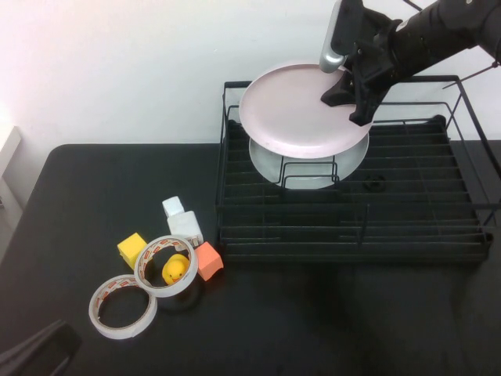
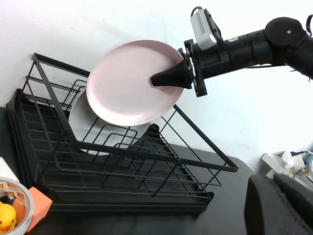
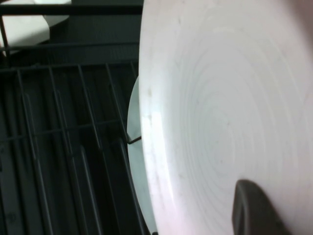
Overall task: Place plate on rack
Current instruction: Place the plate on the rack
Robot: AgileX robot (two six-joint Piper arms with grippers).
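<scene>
The pale pink plate (image 1: 293, 113) hangs tilted in the air over the back left part of the black wire rack (image 1: 423, 235). My right gripper (image 1: 348, 98) is shut on the plate's right rim, one finger lying across its face. The plate also shows in the left wrist view (image 2: 127, 83) with the right gripper (image 2: 164, 79) on it, above the rack (image 2: 146, 152). In the right wrist view the plate (image 3: 220, 112) fills the right half of the frame, with a finger (image 3: 252, 208) on it. My left gripper (image 1: 39, 351) is parked at the table's front left, shut and empty; it also shows in the left wrist view (image 2: 279, 200).
A grey-white plate (image 1: 313, 168) stands on edge in the rack just below the pink one. Left of the rack lie two tape rolls (image 1: 121, 305), a yellow duck (image 1: 177, 270), an orange cube (image 1: 208, 260), a yellow cube (image 1: 131, 249) and white blocks (image 1: 184, 227).
</scene>
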